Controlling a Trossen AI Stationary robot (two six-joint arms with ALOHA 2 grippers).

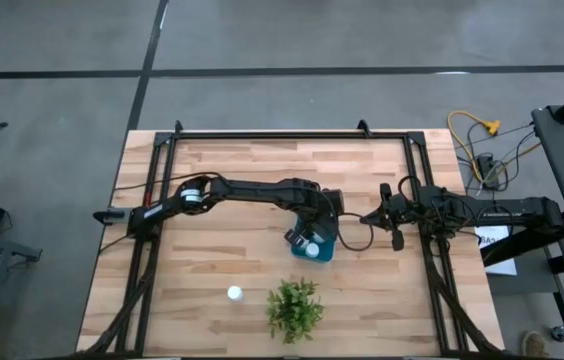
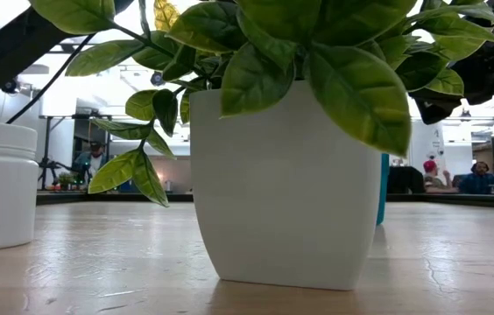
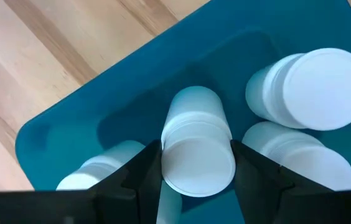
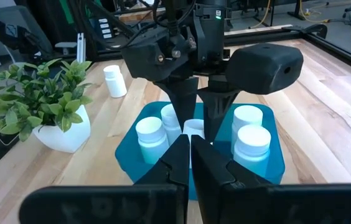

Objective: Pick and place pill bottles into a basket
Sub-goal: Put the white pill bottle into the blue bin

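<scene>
One pill bottle (image 3: 197, 149) sits clamped between my left gripper's (image 3: 194, 163) jaws, inside the teal basket (image 3: 101, 106) beside other bottles (image 3: 309, 90). My right gripper (image 4: 189, 160), jaws pressed together, waits near the basket; another bottle (image 1: 234, 293) stands by the plant (image 1: 295, 308).

Even, diffuse overhead light in high view; tabletop (image 1: 262, 180) evenly lit, shadows faint. Low view backlit: bright room windows wash out background, white plant pot (image 2: 286, 188) in soft shade, leaves (image 2: 352, 87) near lens fairly sharp, distant people soft. Left wrist view bright, basket (image 3: 101, 118) floor sheen, soft shadows beneath pill bottles (image 3: 309, 87). Right wrist view: nearest gripper fingers (image 4: 182, 158) dark, blurred.
</scene>
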